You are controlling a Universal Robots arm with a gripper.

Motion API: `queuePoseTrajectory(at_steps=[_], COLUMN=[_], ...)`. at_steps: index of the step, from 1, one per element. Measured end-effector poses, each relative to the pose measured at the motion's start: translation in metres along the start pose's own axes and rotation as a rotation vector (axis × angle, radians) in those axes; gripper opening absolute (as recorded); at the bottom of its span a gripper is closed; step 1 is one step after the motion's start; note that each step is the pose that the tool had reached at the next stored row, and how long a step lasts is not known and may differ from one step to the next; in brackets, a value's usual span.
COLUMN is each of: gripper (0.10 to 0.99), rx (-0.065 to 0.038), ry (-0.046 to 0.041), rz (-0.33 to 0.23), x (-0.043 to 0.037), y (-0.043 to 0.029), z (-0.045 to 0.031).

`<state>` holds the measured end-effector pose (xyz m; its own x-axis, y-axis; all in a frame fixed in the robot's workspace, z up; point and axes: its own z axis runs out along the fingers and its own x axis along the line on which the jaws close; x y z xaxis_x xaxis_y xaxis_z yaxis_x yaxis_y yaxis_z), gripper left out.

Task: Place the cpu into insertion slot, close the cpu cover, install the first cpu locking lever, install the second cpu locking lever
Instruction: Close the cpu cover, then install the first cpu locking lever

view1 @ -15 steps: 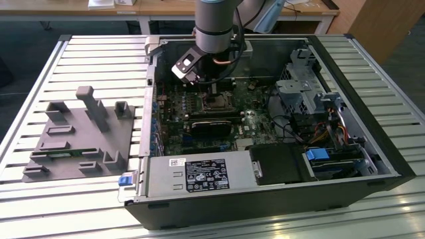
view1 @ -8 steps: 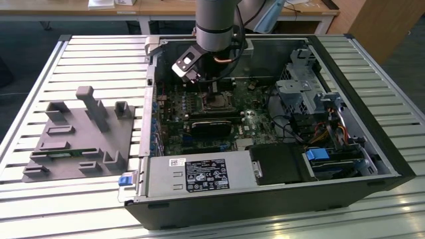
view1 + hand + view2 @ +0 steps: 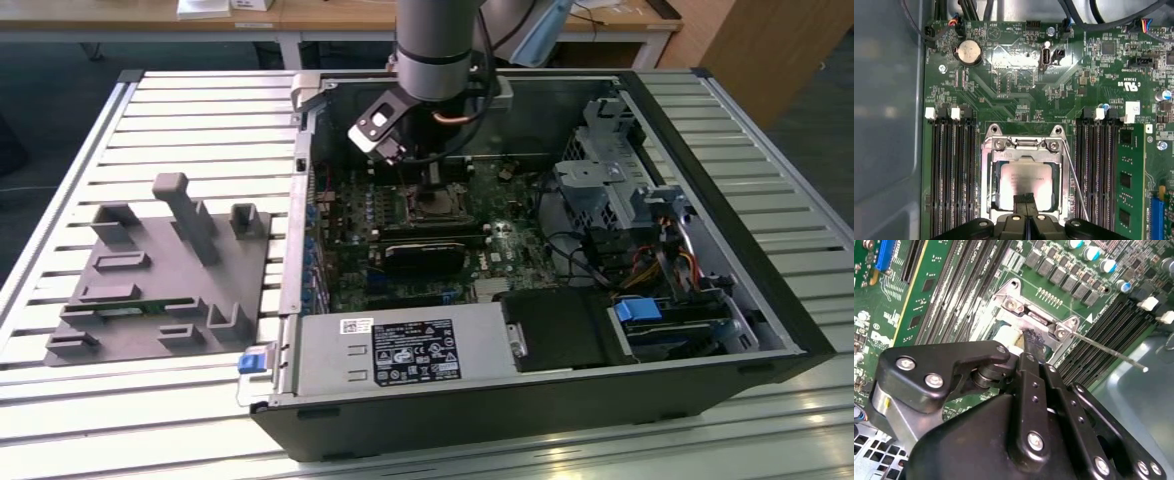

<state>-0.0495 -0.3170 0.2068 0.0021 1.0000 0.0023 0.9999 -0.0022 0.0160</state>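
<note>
In the first wrist view the cpu (image 3: pixel 1024 177), a pale silver square, lies in the insertion slot (image 3: pixel 984 165) on the green motherboard. The cpu cover (image 3: pixel 1026 156), a silver frame, lies flat around it. My gripper (image 3: pixel 1025 199) hangs straight over the chip's near edge, its black fingers pressed together with nothing between them. In the second wrist view the gripper (image 3: pixel 1032 337) touches down at the socket. A thin wire locking lever (image 3: pixel 1076 185) runs along one side of the socket, and its free end (image 3: pixel 1134 364) sticks out unlatched. The exterior view shows the gripper (image 3: pixel 430 185) inside the open computer case.
Long black memory slots (image 3: pixel 949 170) flank the socket on both sides. A power supply (image 3: pixel 400 350), a drive cage (image 3: pixel 614 180) and cables (image 3: pixel 667 265) fill the case. A grey fixture plate (image 3: pixel 160 270) with upright posts sits on the slatted table at the exterior view's left.
</note>
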Motion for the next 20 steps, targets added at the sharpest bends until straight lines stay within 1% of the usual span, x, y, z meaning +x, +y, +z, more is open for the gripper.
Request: queuePoseTrajectory(at_steps=[5,11,17,20], gripper=[0.106,0.106,0.106,0.106], rx=[0.000,0.000,0.000,0.000], ry=[0.0001,0.0001,0.0001,0.0001], rz=[0.000,0.000,0.000,0.000], x=[0.0000,0.0000,0.0001,0.0000], y=[0.0048,0.0084,0.0089,0.0088], z=[0.0001,0.0002,0.0000,-0.0015])
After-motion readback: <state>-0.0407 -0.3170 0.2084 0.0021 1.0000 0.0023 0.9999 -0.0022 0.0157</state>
